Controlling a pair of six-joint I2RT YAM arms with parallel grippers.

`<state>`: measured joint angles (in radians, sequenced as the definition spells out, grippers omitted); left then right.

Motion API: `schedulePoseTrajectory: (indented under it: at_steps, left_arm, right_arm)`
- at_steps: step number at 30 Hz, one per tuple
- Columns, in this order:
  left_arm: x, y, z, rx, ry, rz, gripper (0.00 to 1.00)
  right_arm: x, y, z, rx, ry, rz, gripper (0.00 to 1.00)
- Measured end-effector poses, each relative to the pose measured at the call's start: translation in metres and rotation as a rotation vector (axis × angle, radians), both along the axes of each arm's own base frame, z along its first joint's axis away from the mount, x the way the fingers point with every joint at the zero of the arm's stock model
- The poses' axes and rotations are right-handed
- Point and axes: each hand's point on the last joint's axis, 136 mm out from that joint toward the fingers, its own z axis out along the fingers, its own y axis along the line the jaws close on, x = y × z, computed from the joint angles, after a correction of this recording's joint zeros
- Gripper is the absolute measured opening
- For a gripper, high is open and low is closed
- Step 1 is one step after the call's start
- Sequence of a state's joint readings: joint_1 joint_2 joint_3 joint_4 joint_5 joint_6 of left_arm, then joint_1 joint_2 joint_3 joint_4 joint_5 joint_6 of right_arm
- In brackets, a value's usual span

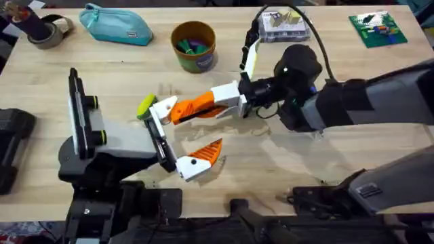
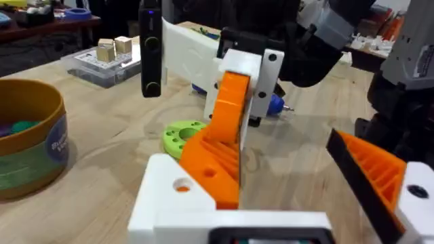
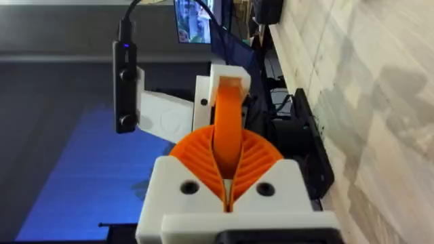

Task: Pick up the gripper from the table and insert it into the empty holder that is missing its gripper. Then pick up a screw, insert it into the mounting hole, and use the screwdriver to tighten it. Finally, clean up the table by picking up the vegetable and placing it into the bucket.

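Counter: a light wooden counter (image 1: 285, 169) with plank grain carried all the things.
Far edge: a teal pouch (image 1: 115, 26), a roll of tape (image 1: 49, 30), a clear box (image 1: 281, 26) and a green board (image 1: 378, 28) lay along it.
Bucket: the ochre bucket (image 1: 193, 46) stood upright between the pouch and the clear box, with coloured pieces inside.
Right end effector: the right end effector (image 1: 220, 102) reached in from the right, its orange pads closed narrowly on the gripper (image 1: 196, 104).
Gripper: the orange ribbed wedge lay level above the counter, one end in the pads and the other meeting the holder (image 1: 163, 108); whether it was fully seated could not be told.
Left end effector: the left end effector (image 1: 186, 132) stood wide, with nothing between its two white arms; the nearer arm carried its own orange finger (image 1: 207, 152).
Vegetable: a green vegetable (image 1: 145, 106) lay on the counter just beside the holder.
Screwdriver: the blue-handled screwdriver (image 2: 274, 104) lay on the counter behind the right end effector in the left wrist view.
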<state>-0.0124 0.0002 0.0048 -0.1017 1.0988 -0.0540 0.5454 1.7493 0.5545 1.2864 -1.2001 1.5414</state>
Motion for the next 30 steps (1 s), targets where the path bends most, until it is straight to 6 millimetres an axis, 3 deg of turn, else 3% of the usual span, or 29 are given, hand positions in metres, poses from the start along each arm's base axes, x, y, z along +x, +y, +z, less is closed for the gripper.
schedulePoseTrajectory:
  at_steps: [30]
  left_arm:
    - [0.001, 0.001, 0.0, -0.004, 0.009, 0.01, 0.988]
  right_arm:
    - [0.009, 0.025, -0.003, 0.008, -0.014, 0.063, 0.022]
